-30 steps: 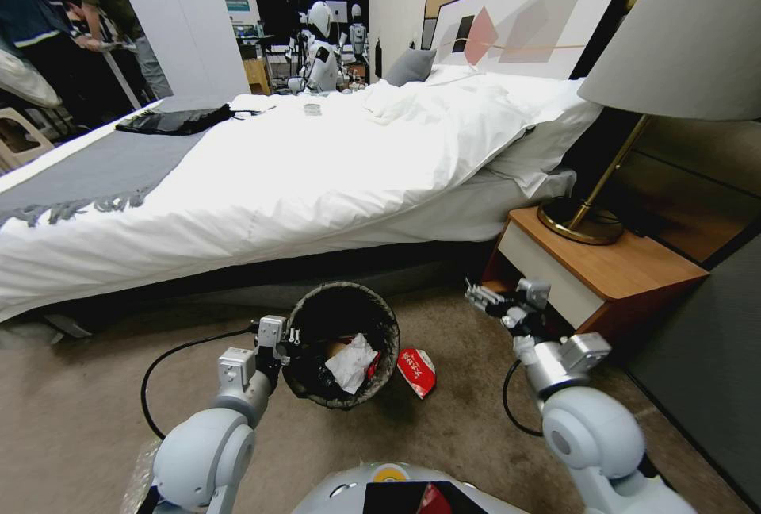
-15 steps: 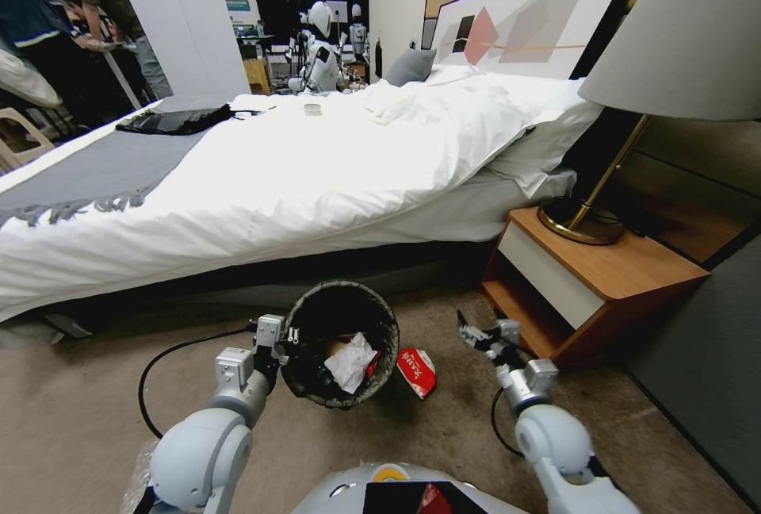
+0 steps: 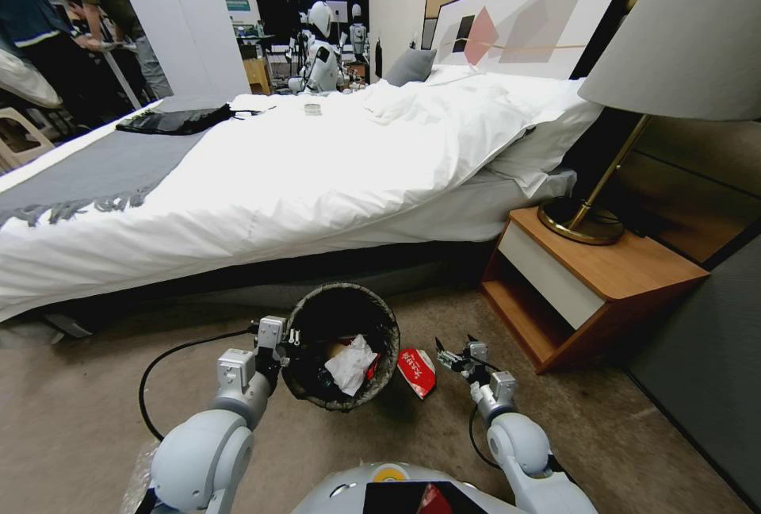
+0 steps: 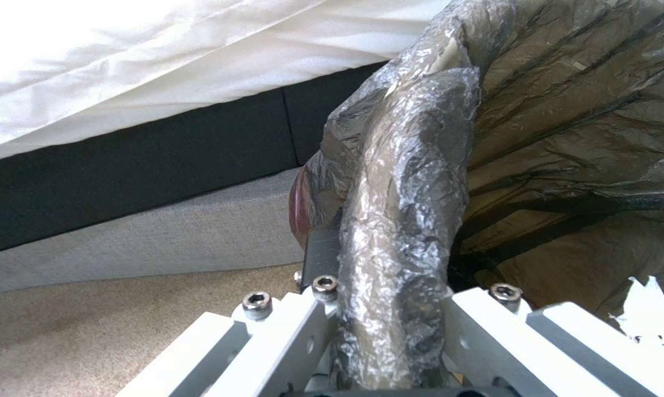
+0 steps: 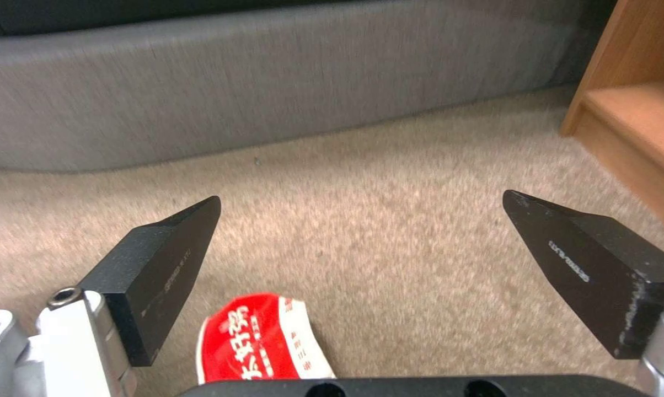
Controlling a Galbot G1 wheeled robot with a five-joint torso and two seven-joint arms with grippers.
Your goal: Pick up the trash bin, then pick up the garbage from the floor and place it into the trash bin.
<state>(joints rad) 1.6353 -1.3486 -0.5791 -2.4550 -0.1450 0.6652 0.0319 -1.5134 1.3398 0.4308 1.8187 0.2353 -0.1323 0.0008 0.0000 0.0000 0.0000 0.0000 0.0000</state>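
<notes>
— What are your grippers doing right now?

— My left gripper (image 3: 287,337) is clamped on the near-left rim of the small round bin with the crinkled black bag liner (image 3: 342,343); from my left wrist the folded liner edge (image 4: 402,231) runs straight between my fingers. I grip the rim, I'd judge, so the mouth stays open and facing up beside the litter.

— And the right?

— My right gripper (image 3: 452,352) hangs low over the beige carpet (image 3: 95,387), jaws spread wide and holding nothing. From my right wrist, the flattened red-and-white paper cup (image 5: 262,347) lies on the carpet between the two black fingertips (image 5: 166,259), close to the wrist end, not touched.

— Where's the cup from the bin?

— Just beside it, on its right, between the bin and my right gripper. White tissue (image 3: 351,362) and other scraps already lie inside the liner.

— What's around?

— The white-sheeted bed (image 3: 301,173) behind, the wooden nightstand (image 3: 602,276) to my right.
</notes>
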